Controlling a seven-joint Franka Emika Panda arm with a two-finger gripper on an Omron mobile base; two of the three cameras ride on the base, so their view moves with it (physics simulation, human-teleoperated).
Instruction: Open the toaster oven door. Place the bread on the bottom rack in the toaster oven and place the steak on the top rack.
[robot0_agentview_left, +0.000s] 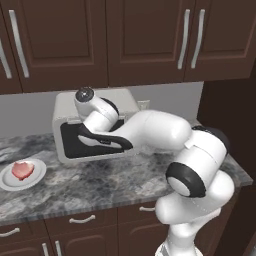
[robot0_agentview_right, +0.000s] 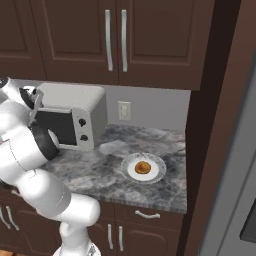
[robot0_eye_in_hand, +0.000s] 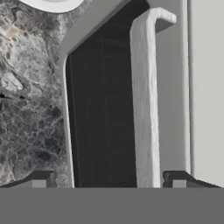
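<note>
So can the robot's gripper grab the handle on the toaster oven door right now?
Probably yes. The gripper is open, right in front of the closed toaster oven door, and the handle runs up between its fingertips with nothing blocking it.

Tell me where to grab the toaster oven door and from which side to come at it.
Take the toaster oven door by its bar handle, the raised pale bar along the door's top edge. Come straight at the front face, one finger on each side of the bar. The open gripper already straddles it in the hand view. The bar stands proud of the glass, probably leaving room for a finger behind.
</note>
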